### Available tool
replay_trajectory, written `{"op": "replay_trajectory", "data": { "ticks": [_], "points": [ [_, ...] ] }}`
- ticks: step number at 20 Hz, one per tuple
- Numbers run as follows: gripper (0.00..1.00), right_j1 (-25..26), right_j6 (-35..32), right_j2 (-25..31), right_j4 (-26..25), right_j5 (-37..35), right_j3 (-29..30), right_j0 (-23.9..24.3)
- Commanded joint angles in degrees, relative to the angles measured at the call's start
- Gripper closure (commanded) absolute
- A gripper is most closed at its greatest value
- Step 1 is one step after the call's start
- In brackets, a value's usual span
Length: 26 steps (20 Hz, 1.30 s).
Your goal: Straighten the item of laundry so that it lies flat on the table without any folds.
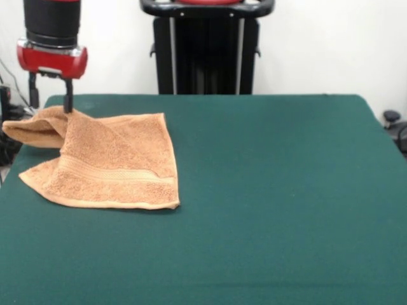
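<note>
A wide table (267, 190) with a dark green, felt-like top fills most of the room's foreground, backed by a plain white wall. A black stand (206, 51) rises behind the far edge. The towel (117, 162), orange-tan and looped like terry, sits at the left end of the table, its left part spilling past the table's edge. A woven band runs across it near the front hem. Its far left corner is drawn up into a soft ridge, with a fold sagging leftward. The gripper (67, 101), red-bodied with dark fingers, has them spread open at that raised corner of the towel.
</note>
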State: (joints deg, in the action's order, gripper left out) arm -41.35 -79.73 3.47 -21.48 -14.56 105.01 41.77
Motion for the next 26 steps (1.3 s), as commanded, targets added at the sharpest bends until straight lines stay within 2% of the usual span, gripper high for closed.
{"op": "replay_trajectory", "data": {
  "ticks": [1, 9, 26],
  "points": [
    [0.0, 0.3, -9.5, 4.0, 1.9, -2.1, 5.6, -6.0],
    [0.0, -1.2, -10.5, 2.8, 3.7, -3.3, 6.1, -8.6],
    [0.0, 13.7, -14.1, 0.3, 2.9, 11.0, 1.7, -11.9]
  ]
}}
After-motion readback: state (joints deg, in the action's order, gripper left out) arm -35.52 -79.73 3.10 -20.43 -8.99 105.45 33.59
